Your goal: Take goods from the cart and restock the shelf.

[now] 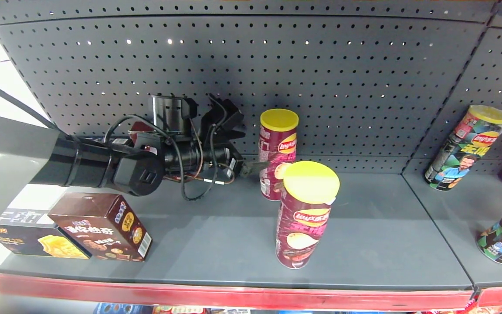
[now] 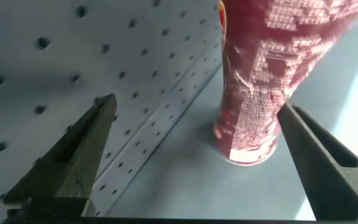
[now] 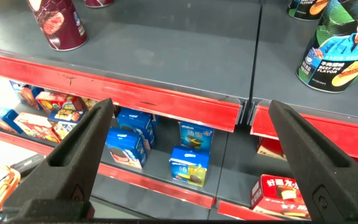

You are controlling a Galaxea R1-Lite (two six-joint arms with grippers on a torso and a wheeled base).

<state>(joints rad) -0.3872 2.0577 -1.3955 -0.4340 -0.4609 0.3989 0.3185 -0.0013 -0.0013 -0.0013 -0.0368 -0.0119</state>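
**Left pincer wide open at the back can**

Your left pincer (image 1: 251, 169) is spread wide and holds nothing. The back can (image 1: 278, 152) stands upright just behind the front can (image 1: 305, 218), right at the pincer's fingertips. Your left arm is nearer.

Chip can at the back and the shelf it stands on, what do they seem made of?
Chip can: likely a cardboard tube under a glossy printed wrap that glints; yellow lid looks like matte plastic. Shelf: probably painted metal, flat matte grey.

Level outstretched left arm (image 1: 85, 163), left tool (image 2: 197, 104) agape — right tool (image 3: 191, 104) spread wide
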